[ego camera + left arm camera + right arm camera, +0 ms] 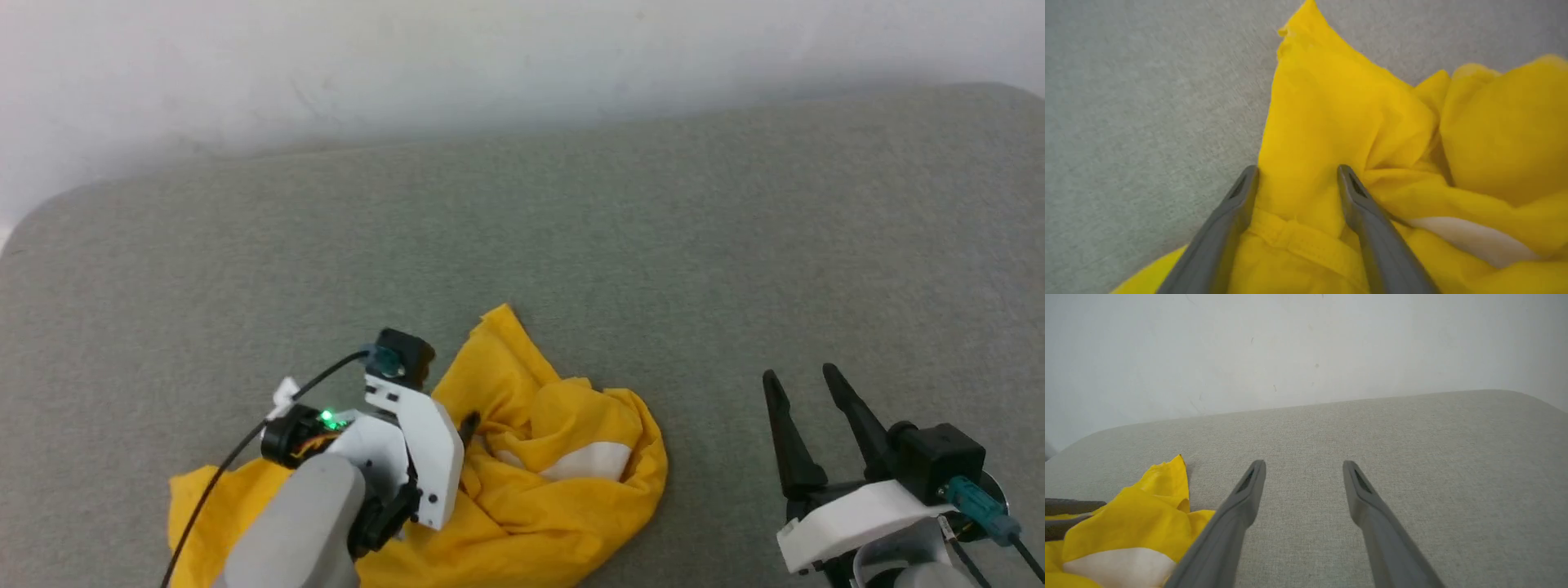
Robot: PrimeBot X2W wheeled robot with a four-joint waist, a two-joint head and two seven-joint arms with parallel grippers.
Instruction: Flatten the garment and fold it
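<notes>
The yellow T-shirt lies crumpled on the grey cushion at the lower middle, one white patch showing. My left gripper hovers over the shirt's left part, open, its two fingers straddling a raised yellow fold above a hem band. In the head view the left wrist covers part of the cloth. My right gripper stands open over bare cushion to the right of the shirt, nothing between its fingers. The shirt's edge shows at the lower left of the right wrist view.
The grey fabric surface stretches wide behind and to both sides of the shirt, with rounded far corners. A white wall rises right behind its far edge. A black cable runs along my left arm.
</notes>
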